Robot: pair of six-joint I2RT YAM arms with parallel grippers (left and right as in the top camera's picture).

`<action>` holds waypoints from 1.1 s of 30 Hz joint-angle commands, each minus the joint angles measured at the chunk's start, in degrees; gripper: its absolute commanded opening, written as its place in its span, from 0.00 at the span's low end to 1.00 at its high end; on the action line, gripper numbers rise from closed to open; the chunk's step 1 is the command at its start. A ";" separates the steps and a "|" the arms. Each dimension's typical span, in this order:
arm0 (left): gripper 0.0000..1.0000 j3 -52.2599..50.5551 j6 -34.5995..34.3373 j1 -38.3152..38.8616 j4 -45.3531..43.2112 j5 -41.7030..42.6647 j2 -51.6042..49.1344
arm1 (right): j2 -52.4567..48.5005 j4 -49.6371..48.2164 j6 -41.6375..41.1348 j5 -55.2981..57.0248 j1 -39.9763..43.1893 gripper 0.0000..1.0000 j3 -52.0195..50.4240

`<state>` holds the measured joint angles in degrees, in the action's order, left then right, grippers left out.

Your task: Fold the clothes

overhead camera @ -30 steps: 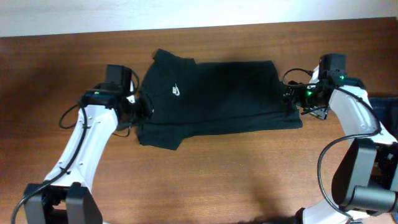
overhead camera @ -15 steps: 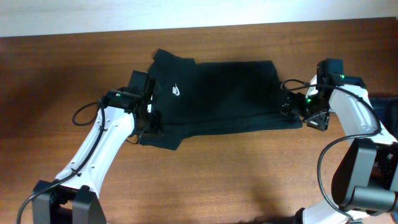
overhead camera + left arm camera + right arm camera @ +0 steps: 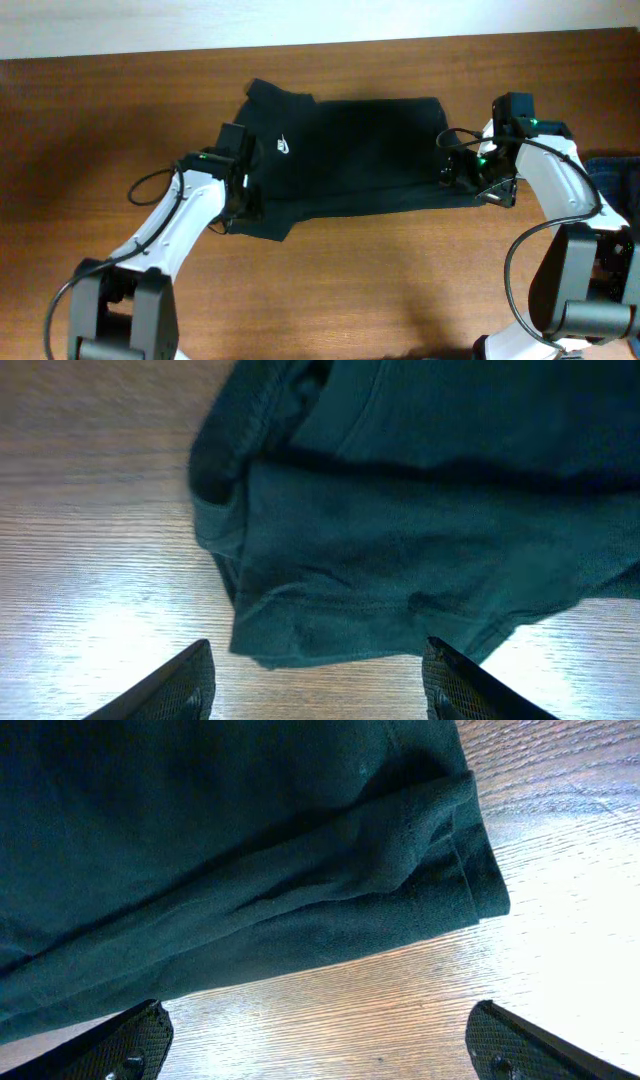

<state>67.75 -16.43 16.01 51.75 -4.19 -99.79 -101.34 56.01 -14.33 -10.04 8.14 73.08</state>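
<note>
The clothes, a black T-shirt (image 3: 350, 155) with a small white swoosh (image 3: 283, 147), lie folded lengthwise across the middle of the wooden table (image 3: 350, 270). My left gripper (image 3: 244, 198) hovers at the shirt's lower left corner. In the left wrist view that gripper (image 3: 318, 685) is open over bare wood, with the sleeve and hem (image 3: 380, 590) just ahead of its fingertips. My right gripper (image 3: 458, 173) is at the shirt's right end. In the right wrist view it (image 3: 322, 1045) stands wide open, nothing between its fingers, and the folded hem edge (image 3: 400, 890) lies just beyond them.
A blue denim garment (image 3: 612, 170) lies at the table's right edge, behind my right arm. Bare wood stretches in front of the shirt and to its left. A pale wall (image 3: 300, 20) runs along the far side of the table.
My left gripper has moved right to the shirt's lower left corner. My right gripper has shifted left onto the shirt's right end. The shirt has stayed where it was.
</note>
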 commanded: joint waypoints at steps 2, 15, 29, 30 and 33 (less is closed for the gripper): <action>0.66 -0.59 0.66 0.07 -0.11 1.40 -2.56 | -0.02 0.13 0.61 0.37 -0.37 0.99 0.20; 0.66 -0.66 -0.83 -0.15 -0.11 1.38 -5.88 | -0.09 0.11 0.61 1.88 -0.35 0.99 -0.24; 0.58 -0.68 -0.83 -1.27 -1.22 -0.13 -6.10 | -0.15 -2.43 0.63 1.88 -0.35 0.99 -2.40; 0.58 -0.83 -0.85 -1.27 -1.46 -0.13 -6.19 | -0.15 -2.45 0.63 1.88 -0.37 0.99 -2.40; 0.52 -1.53 -0.85 -1.27 -2.12 -0.13 -6.25 | -0.15 -2.43 0.63 1.88 -0.35 0.99 -2.40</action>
<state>67.26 -17.10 14.94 49.87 -3.68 -104.92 -101.34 53.74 -14.31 -8.91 8.14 71.18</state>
